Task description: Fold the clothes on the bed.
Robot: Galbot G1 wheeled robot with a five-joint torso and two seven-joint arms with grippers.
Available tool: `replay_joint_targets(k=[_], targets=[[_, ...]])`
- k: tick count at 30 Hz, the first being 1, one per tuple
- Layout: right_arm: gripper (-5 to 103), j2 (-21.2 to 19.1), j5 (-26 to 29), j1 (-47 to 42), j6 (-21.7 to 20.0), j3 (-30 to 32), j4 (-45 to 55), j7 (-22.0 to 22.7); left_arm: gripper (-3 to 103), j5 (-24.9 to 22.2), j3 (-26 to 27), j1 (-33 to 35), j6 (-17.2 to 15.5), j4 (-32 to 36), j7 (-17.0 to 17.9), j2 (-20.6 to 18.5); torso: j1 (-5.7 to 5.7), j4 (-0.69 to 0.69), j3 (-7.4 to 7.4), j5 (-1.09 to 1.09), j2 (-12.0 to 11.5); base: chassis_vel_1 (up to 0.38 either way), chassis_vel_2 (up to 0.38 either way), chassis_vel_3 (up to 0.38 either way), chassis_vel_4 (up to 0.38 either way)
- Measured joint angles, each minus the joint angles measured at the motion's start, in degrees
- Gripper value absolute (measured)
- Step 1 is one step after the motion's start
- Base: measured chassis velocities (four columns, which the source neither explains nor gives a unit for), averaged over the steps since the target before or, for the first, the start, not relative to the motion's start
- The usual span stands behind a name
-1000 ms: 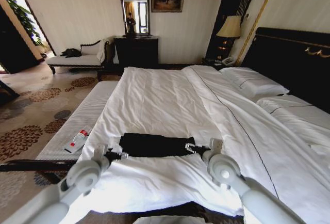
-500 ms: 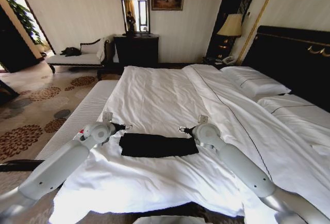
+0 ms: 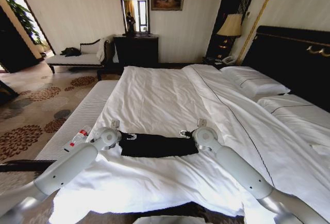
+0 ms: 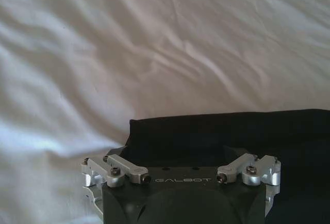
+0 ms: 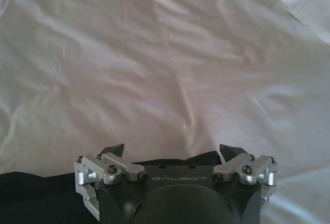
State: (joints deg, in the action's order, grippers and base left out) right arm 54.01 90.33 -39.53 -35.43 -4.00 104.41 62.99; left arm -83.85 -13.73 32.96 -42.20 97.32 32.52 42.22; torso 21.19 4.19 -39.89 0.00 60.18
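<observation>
Across most of the head view stretches the bed (image 3: pixel 170 100), its white duvet (image 3: pixel 154 105) rumpled in soft creases, two pillows (image 3: pixel 255 83) lying against the dark headboard (image 3: pixel 294 61). Beside the bed on the robot's left runs a narrow white bench (image 3: pixel 82 118) with a small red-capped bottle (image 3: pixel 76 139) on it. On the duvet near the foot edge lies the black T-shirt (image 3: pixel 157 145), folded into a long flat band set crosswise. The left gripper (image 3: pixel 130 137) sits at the band's left end, the right gripper (image 3: pixel 184 132) at its right end, both low over the cloth. From the left wrist camera the T-shirt (image 4: pixel 232 136) lies directly in front of that gripper's body, one corner just ahead of it, and the fingertips are hidden, so how far they stand apart cannot be told. From the right wrist camera the right gripper (image 5: pixel 175 152) has its dark fingertips (image 5: pixel 114 149) spread wide, holding nothing, the black cloth (image 5: pixel 36 190) beneath and beside it
</observation>
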Motion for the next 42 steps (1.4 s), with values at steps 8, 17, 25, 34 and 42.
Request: replay_joint_targets(k=[8, 17, 25, 34, 42], targets=[[100, -0.38, -2.64, -1.38, 0.76, 0.09, 0.27, -1.41, 100, 0.82, -0.09, 1.19, 0.03, -0.28, 0.11, -0.35, 0.01, 0.02, 0.0, 0.0, 0.0, 0.0, 0.0, 0.0, 0.0], [100, -1.69, -4.52, -2.78, 1.38, 1.24, 1.13, -2.45, 100, 1.87, 4.16, 10.1, 0.07, 9.31, 2.06, -6.54, 0.0, 0.0, 0.01, 0.0, 0.0, 0.0, 0.0, 0.0, 0.0], [100, -2.22, -6.17, -4.09, 1.77, 1.68, 1.58, -2.9, 100, 2.16, 13.36, 24.67, 0.07, 21.42, 6.59, -12.67, 0.0, -0.01, 0.01, -0.01, 0.01, 0.0, 0.0, 0.0, 0.0], [100, -2.19, -6.97, -2.86, 2.12, 2.02, 1.86, -3.43, 100, 3.97, 22.8, 39.92, 0.05, 35.85, 11.76, -16.21, -0.01, -0.01, 0.01, 0.0, 0.01, 0.0, 0.0, 0.0, 0.0], [100, -1.43, -3.45, -0.64, 2.58, 1.84, 1.25, -3.66, 100, -3.3, 36.05, 27.37, 0.71, 37.14, 9.74, -10.84, 0.01, 0.03, -0.01, 0.01, 0.0, 0.0, 0.0, 0.0, 0.0]])
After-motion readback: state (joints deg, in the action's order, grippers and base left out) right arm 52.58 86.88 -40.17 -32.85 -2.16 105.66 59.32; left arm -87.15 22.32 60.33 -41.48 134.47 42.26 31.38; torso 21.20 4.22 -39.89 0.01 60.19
